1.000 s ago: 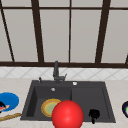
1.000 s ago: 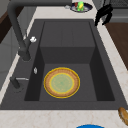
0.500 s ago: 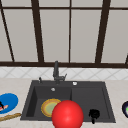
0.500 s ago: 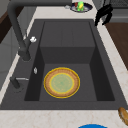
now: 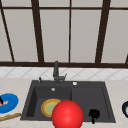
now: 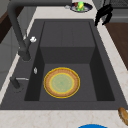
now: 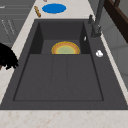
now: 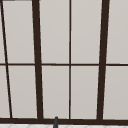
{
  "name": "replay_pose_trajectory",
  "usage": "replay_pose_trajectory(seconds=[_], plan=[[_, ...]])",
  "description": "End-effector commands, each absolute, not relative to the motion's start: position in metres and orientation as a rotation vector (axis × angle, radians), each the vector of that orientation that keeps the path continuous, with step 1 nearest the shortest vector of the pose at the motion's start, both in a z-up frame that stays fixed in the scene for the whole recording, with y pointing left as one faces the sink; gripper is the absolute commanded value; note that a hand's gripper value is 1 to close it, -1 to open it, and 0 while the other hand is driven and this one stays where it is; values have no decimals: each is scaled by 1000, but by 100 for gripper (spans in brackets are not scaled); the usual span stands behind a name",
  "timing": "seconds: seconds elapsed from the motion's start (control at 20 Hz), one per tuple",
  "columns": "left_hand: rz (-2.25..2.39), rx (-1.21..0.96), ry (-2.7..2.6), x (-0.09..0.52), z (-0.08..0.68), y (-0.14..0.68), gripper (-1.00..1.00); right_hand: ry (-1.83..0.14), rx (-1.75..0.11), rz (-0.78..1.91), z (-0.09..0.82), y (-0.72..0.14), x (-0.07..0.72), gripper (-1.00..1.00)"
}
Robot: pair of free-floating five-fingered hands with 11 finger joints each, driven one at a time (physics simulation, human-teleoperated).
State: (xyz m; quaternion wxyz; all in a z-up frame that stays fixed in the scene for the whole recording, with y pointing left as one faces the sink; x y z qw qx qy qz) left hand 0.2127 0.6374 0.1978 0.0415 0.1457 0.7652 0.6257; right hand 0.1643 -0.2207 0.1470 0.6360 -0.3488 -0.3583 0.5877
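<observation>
Hovering over the sink's [image 5: 30, 100] front rim at the drainboard end, the right hand [image 5: 94, 114] hangs with fingers curled down, gripping nothing. The plate [image 5: 50, 107] lies well to its left in the basin, with bare drainboard [image 5: 87, 100] between; a red ball [image 5: 67, 115] sits just left of the hand.

- Lighting is flat and even all over, pretty bright, no obvious lamp anywhere.
- The window [image 5: 70, 32] panes look a washed-out pale grey, uniform, with no glare or hot spots.
- The dark sink [image 5: 87, 100] soaks up most of the light; its walls go only slightly darker than the floor, so shadows are super soft.
- The red ball [image 5: 67, 115] has barely any shading, just a faint lighter patch on top.
- The robot hand [image 5: 94, 114] is pure black, no detail in it.
- Everything's soft and blurry, edges smeared, the bench [image 7: 62, 118] marbling mushy.
- No bending at the edges.
</observation>
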Motion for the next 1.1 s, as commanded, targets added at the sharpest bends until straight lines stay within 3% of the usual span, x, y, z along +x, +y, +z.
replay_pose_trajectory(seconds=[0.0, 1.05], plan=[[1892, 504, 2306, 212, 220, 615, 100, -819, -797, 1343, 147, -221, 164, 0], [1954, 441, 2316, 212, 271, 468, 100, -819, -797, 1343, 147, -221, 164, 0]])
